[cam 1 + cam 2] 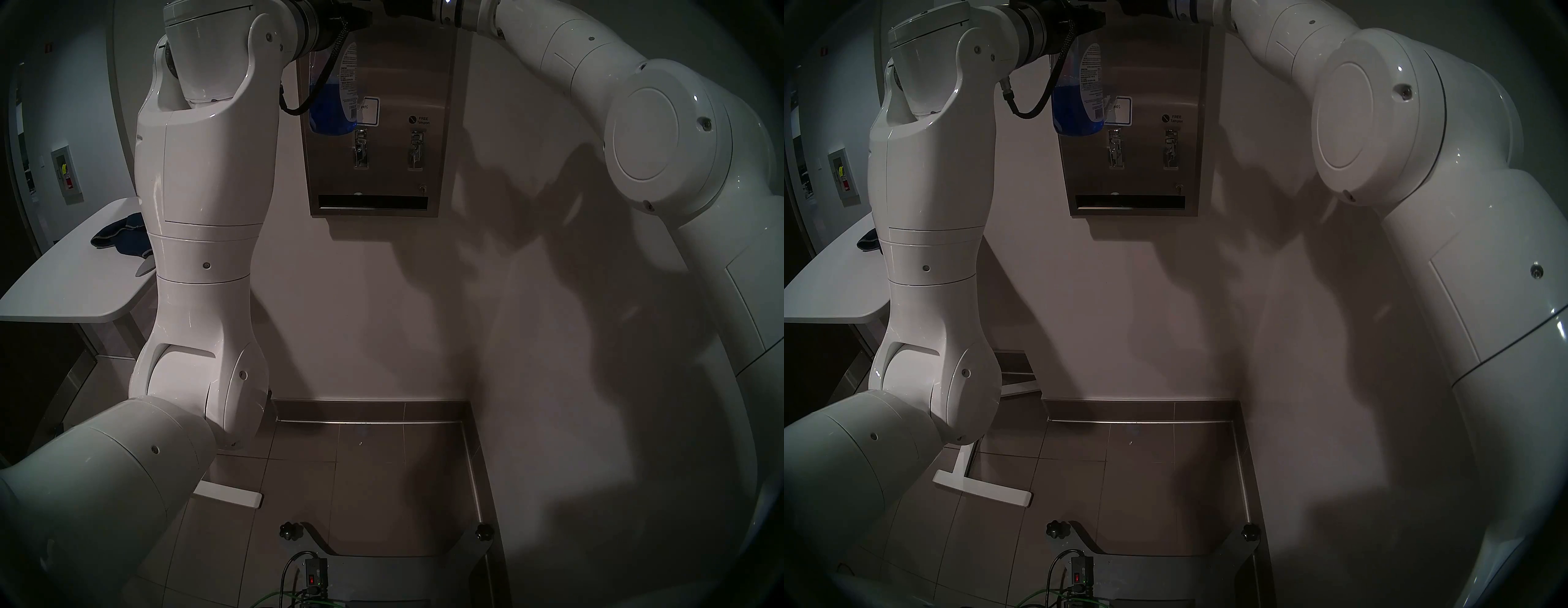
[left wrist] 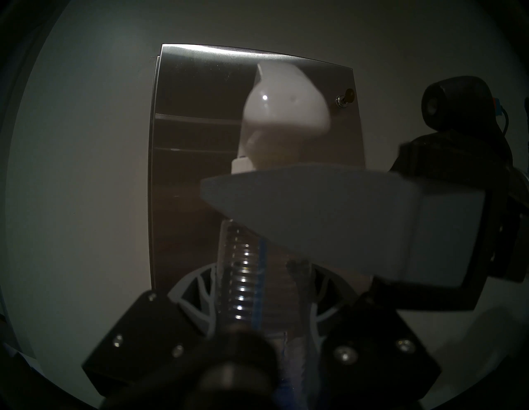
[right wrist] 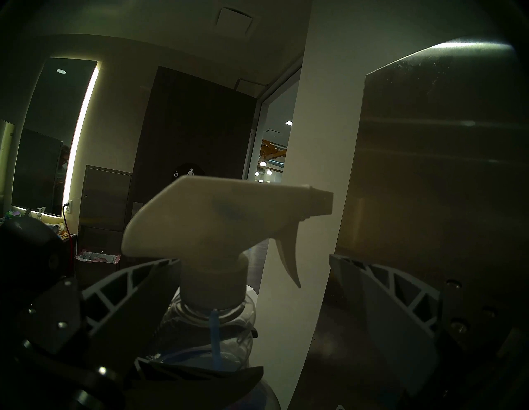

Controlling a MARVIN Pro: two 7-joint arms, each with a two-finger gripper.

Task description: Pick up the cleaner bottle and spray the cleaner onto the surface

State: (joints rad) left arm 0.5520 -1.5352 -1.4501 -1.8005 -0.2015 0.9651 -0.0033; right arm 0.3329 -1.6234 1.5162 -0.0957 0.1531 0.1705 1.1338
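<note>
- Risk sat closest in: the right end effector [image 3: 254, 259] had its fingers spread wide, one on each side of the white trigger head of the cleaner bottle [image 3: 217, 217]. If it closed on the head's body rather than the trigger lever [image 3: 289, 257] at 3 o'clock, I judged it would give no spray and could twist the bottle.
- Slippage was the second worry. The left end effector [image 2: 262, 297] was clamped on the bottle's ribbed neck only, so a sideways squeeze could have turned the bottle in that grip.
- Arm pose: the left arm stood upright at 9 o'clock in the head view, its wrist roughly level. The right arm arched in from 2 o'clock with its wrist pointing across toward the left one.
- The bottle hung high at 12 o'clock, with the cleaner [image 1: 329, 108] pooled blue in its lower part.
- Farthest, the steel dispenser front [image 1: 403, 85] faced the nozzle closely. No foam streak showed on it, and a spray aimed off it would have struck the white wall [image 1: 360, 297].
</note>
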